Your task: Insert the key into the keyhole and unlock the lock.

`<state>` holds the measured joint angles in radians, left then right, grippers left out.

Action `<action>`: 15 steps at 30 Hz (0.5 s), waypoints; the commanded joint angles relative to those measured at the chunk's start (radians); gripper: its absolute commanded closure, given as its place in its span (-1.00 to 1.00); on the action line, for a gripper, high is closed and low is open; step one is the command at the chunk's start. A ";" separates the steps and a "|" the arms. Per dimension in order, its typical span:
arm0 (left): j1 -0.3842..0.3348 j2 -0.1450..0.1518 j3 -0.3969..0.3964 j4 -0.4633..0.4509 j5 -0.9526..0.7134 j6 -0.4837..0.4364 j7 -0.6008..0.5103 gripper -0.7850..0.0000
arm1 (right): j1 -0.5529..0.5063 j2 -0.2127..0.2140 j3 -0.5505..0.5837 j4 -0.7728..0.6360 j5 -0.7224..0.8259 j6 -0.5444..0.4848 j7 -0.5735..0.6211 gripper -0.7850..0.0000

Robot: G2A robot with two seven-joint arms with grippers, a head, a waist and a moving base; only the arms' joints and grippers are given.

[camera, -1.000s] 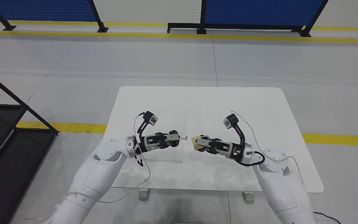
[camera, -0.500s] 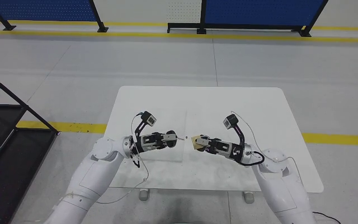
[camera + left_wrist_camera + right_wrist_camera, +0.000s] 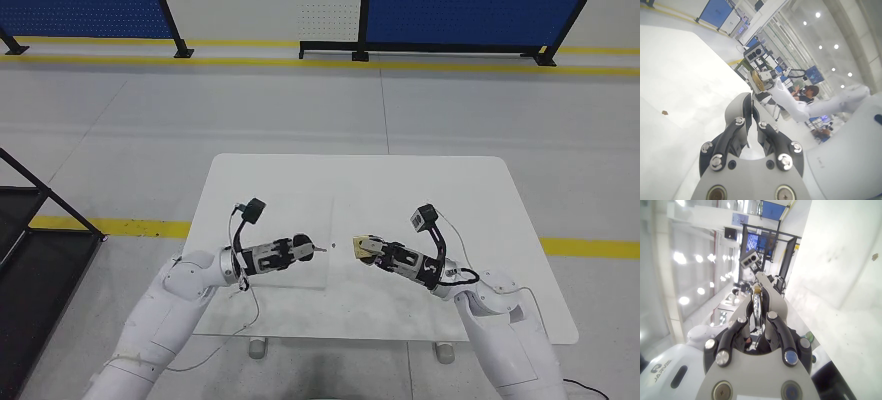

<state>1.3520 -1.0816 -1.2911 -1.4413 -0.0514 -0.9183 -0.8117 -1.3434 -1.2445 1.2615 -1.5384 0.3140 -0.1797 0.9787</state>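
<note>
My right gripper hangs above the white table, shut on a brass padlock. In the right wrist view the padlock's silver shackle lies between the fingers and the brass body sticks out past them. My left gripper faces it from a short distance, shut on a small silver key that points at the lock. The left wrist view has the left gripper pressed together, with the padlock farther off in the other gripper. A gap separates key and lock.
A small brown speck lies on the table between the two grippers, also seen as a speck from the left wrist. The table's front edge runs close under both arms. A black rack stands on the floor to the left.
Both grippers have drawn apart, so the gap between key and padlock is wider. Both wrists have turned, and the right gripper with the padlock shifted a little right.
</note>
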 commanded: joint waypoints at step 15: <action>0.004 -0.025 0.007 -0.074 0.798 -0.094 0.559 1.00 | 0.008 0.003 -0.023 0.025 0.056 -0.005 -0.003 1.00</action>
<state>1.3552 -1.1063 -1.2837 -1.5146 0.7633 -1.0123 -0.2487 -1.3349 -1.2420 1.2383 -1.5134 0.3707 -0.1848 0.9757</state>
